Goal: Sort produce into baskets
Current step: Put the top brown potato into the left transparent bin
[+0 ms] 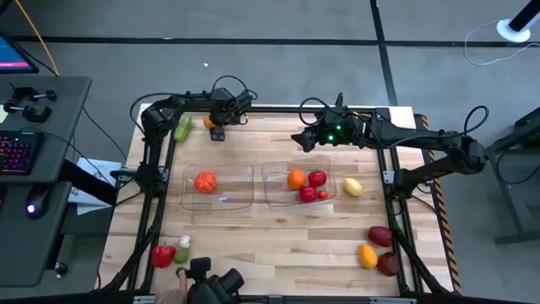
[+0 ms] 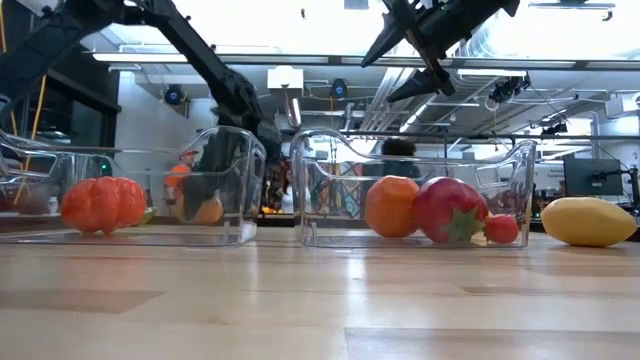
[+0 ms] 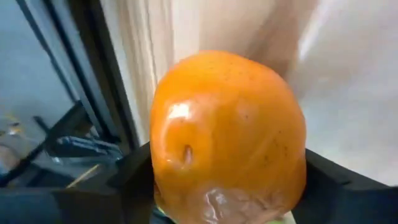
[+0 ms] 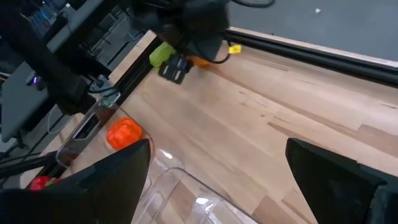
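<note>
My left gripper point(image 1: 211, 123) is down at the far left corner of the table, and my fingers point(image 3: 134, 180) stand on either side of an orange fruit point(image 3: 227, 134). Through the left wrist camera it fills the gap between them, glossy, with a small dimple on its skin. The fingers look to be up against its sides, but I cannot tell whether they have it firmly; I judge the grasp is being made, not finished. Just beside it lies a green piece point(image 1: 183, 128), close to the table edge.

So the step in hand is picking this fruit. Next I judge it needs a firm squeeze, a straight lift clear of the green piece, and a carry toward the near side to a tub.

The fruit is roundish, slightly longer one way, that long axis running away from my wrist across the fingers' line; the dimple faces the camera.

The left tub point(image 1: 221, 201) holds one ribbed orange-red piece point(image 1: 205, 181). The right tub point(image 1: 278, 169) holds an orange one point(image 1: 296, 179) and red pieces point(image 1: 314, 186). A yellow piece point(image 1: 353, 187) lies just outside it.

My right gripper point(image 1: 305, 140) waits with its fingers spread wide and empty, above the table behind the right tub.

More produce sits unsorted at the near corners.
</note>
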You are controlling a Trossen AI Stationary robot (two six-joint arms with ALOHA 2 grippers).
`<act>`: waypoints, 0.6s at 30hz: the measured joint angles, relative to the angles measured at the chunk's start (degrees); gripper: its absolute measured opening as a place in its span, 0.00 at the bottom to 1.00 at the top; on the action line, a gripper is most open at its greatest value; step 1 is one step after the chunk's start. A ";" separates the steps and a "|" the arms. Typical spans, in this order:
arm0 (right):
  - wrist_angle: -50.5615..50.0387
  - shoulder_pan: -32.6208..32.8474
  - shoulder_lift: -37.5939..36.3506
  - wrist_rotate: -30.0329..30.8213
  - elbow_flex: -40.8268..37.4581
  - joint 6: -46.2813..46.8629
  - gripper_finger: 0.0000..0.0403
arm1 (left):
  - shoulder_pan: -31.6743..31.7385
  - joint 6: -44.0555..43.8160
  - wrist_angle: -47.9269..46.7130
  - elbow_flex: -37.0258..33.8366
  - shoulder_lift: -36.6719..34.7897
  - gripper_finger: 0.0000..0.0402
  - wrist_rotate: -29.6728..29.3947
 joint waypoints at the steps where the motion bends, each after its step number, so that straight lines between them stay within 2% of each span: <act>1: 0.02 0.00 0.00 0.16 0.00 -0.11 0.92 | -0.37 -1.99 -0.14 0.00 -1.30 0.62 1.71; 4: -0.04 0.00 -0.02 0.46 0.00 -1.62 0.92 | -1.08 -11.70 0.77 0.00 -6.69 0.59 10.47; 8: -0.42 0.00 0.00 0.44 0.00 -2.55 0.92 | -1.63 -26.01 6.60 -1.59 -16.03 0.60 31.58; 11: -1.09 0.00 -0.02 -0.81 0.00 -2.57 0.92 | -4.21 -32.62 16.39 -6.60 -24.60 0.63 43.70; 14: -2.65 0.00 -0.02 -3.52 -0.02 -2.97 0.92 | -8.91 -38.63 26.10 -12.77 -33.00 0.63 50.28; 18: -5.49 0.00 -0.02 -6.32 -0.02 -4.93 0.92 | -17.64 -46.13 39.81 -22.01 -42.45 0.64 50.19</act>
